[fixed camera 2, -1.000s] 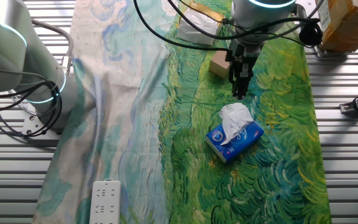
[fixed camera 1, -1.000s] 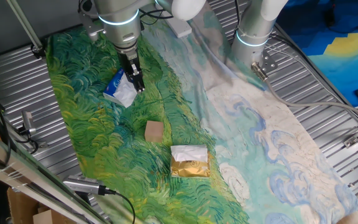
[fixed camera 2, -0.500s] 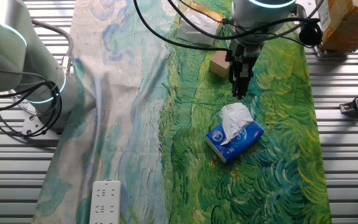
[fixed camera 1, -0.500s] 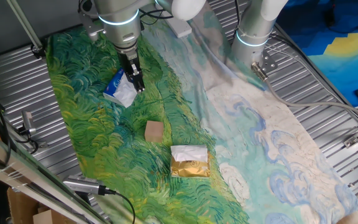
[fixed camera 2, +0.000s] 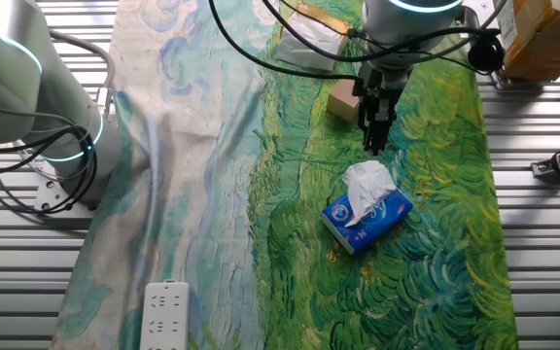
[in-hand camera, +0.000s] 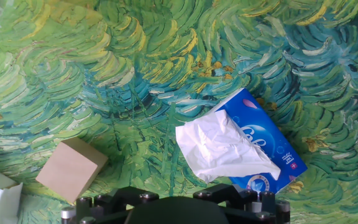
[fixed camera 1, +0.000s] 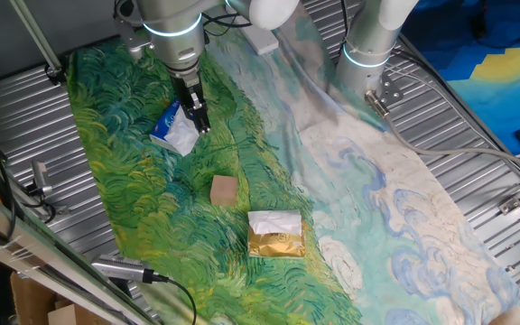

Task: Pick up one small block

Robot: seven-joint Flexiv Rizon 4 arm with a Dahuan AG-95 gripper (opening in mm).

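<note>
The small block is a plain tan wooden cube lying on the green painted cloth. It also shows in the other fixed view and at the lower left of the hand view. My gripper hangs above the cloth between the block and the blue-and-white tissue pouch, right beside the pouch and well short of the block. In the other fixed view my gripper looks narrow, its fingers together and empty. The hand view shows only the gripper's dark base, not the fingertips.
The tissue pouch has white tissue sticking out. A gold-and-white packet lies beyond the block. A second arm stands on the pale side of the cloth. A white power strip lies at the cloth's edge.
</note>
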